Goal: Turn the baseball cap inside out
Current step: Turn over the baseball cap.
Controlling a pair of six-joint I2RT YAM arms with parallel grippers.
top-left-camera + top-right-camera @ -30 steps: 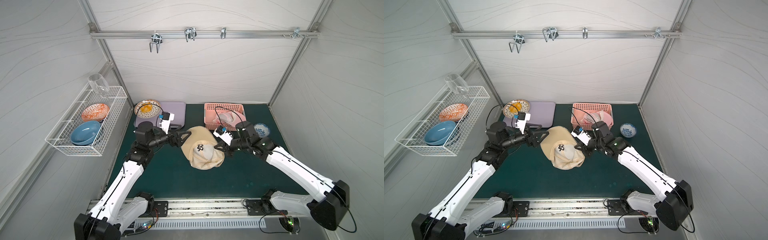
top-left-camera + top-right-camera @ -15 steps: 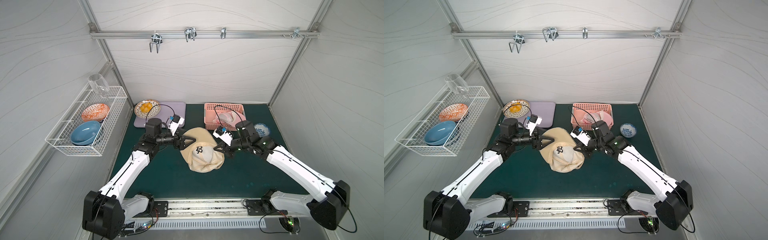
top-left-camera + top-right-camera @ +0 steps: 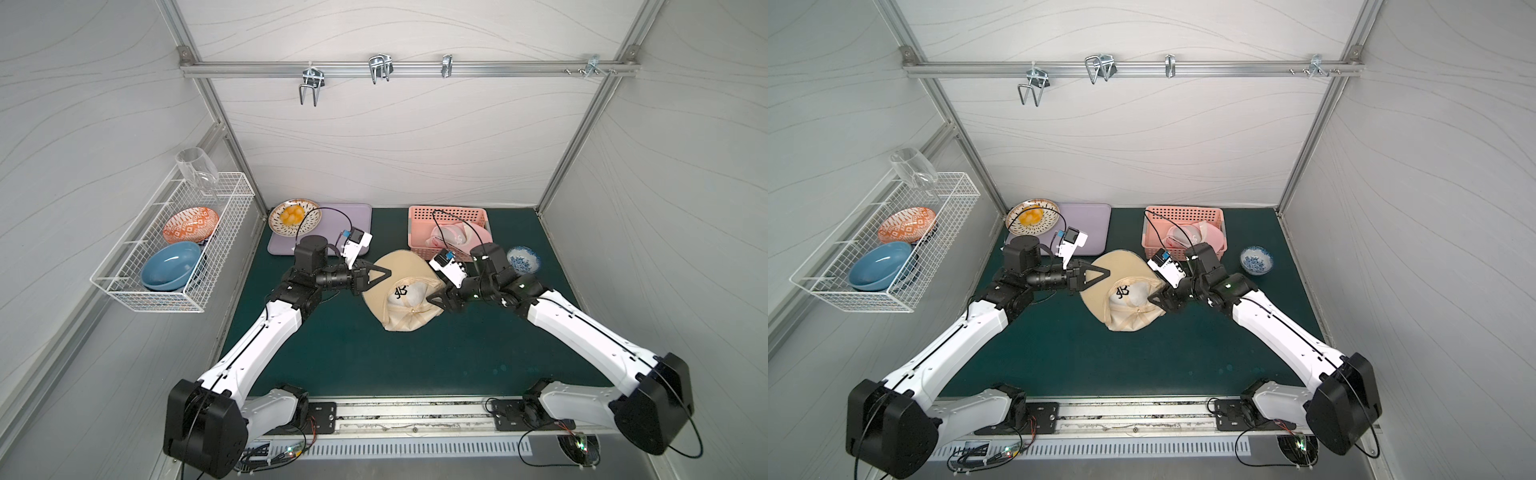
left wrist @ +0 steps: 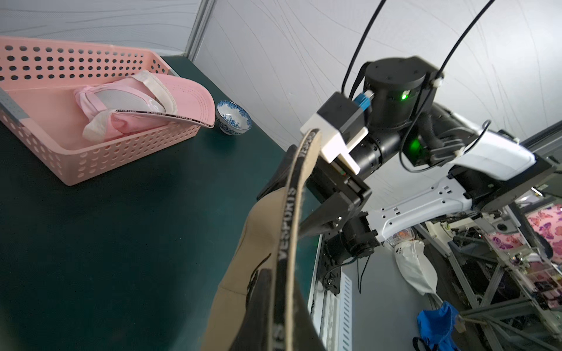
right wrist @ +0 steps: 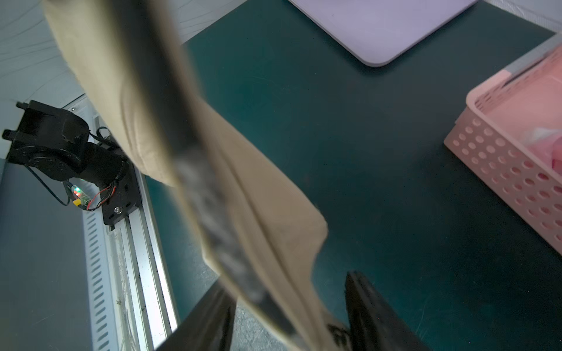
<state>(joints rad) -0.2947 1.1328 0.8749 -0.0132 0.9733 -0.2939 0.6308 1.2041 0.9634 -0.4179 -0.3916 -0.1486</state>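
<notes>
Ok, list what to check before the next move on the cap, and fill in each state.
1. Hold: the left gripper is shut on the rim of the tan cap: ok.
2. Second hold: the right gripper has its jaws apart, with the cap's edge lying between them unclamped: not ok.
3. Cap off the green mat: cannot tell; the crown hangs low.
4. Crown turned out: cannot tell; the white lining faces up, but the crown is crumpled.
5. The small bowl is apart from the right arm: ok, though close.
</notes>
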